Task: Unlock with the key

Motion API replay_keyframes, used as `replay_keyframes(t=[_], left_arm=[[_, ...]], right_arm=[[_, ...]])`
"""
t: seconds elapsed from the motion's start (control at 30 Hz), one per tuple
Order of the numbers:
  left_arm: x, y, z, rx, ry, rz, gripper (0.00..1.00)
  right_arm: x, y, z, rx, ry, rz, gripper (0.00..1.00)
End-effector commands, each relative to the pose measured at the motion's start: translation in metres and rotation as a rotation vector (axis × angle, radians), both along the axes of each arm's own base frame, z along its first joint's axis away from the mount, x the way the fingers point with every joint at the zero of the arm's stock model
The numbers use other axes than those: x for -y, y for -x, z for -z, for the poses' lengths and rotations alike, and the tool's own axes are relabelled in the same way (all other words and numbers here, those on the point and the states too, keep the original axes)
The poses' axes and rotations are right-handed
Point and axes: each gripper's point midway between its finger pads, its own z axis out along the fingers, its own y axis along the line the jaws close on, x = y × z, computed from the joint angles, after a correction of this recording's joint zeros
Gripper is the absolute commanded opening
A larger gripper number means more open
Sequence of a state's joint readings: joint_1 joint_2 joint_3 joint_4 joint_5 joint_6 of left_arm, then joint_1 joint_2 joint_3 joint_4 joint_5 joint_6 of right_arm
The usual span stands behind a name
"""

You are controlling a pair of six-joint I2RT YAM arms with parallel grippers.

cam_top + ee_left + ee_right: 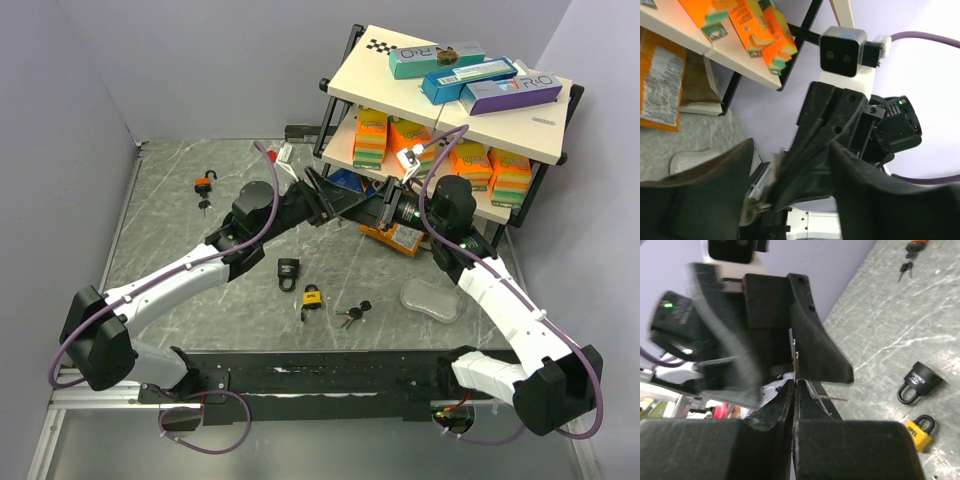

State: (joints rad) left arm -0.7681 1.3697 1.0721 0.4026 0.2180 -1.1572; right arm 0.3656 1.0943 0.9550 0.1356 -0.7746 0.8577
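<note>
My two grippers meet in the air in front of the shelf. The right gripper is shut on a thin metal key, seen edge-on and sticking out past its tips. The left gripper is open, its fingers standing on either side of the right gripper's fingers; one is motion-blurred. On the table lie a black padlock, a yellow padlock and an orange padlock. A bunch of keys lies to the right of the yellow one.
A two-level shelf at the back right holds boxes on top and orange sponge packs below. An orange packet lies under it, and a clear plastic dish sits near the right arm. More keys lie by the orange padlock.
</note>
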Motion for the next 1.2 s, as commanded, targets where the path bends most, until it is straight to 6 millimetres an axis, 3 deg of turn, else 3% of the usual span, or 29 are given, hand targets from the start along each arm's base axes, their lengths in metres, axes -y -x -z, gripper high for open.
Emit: replay_keyframes(t=[0.0, 0.1, 0.27, 0.57, 0.73, 0.9, 1.17], left_arm=[[0.0, 0.006, -0.027, 0.076, -0.016, -0.011, 0.76], [-0.006, -0.001, -0.027, 0.073, -0.065, -0.058, 0.9], [-0.028, -0.015, -0.018, 0.057, -0.159, -0.168, 0.9], [-0.044, -0.011, -0.011, 0.04, -0.135, -0.141, 0.63], [-0.041, -0.007, -0.005, 0.03, -0.127, -0.102, 0.53], [-0.034, -0.005, -0.003, 0.026, -0.123, -0.063, 0.51], [-0.031, -0.005, -0.002, 0.012, -0.097, -0.048, 0.31]], right_arm=[[0.0, 0.001, 0.002, 0.049, 0.031, 0.002, 0.0], [0.001, 0.002, 0.001, 0.062, 0.041, 0.003, 0.0], [0.002, 0.004, -0.001, 0.087, 0.055, -0.002, 0.0], [-0.003, 0.011, -0.003, 0.091, 0.031, -0.056, 0.0], [-0.004, 0.011, -0.003, 0.088, 0.016, -0.074, 0.0], [-0.007, 0.013, -0.002, 0.075, 0.01, -0.1, 0.0], [-0.008, 0.011, 0.0, 0.065, 0.01, -0.103, 0.0]])
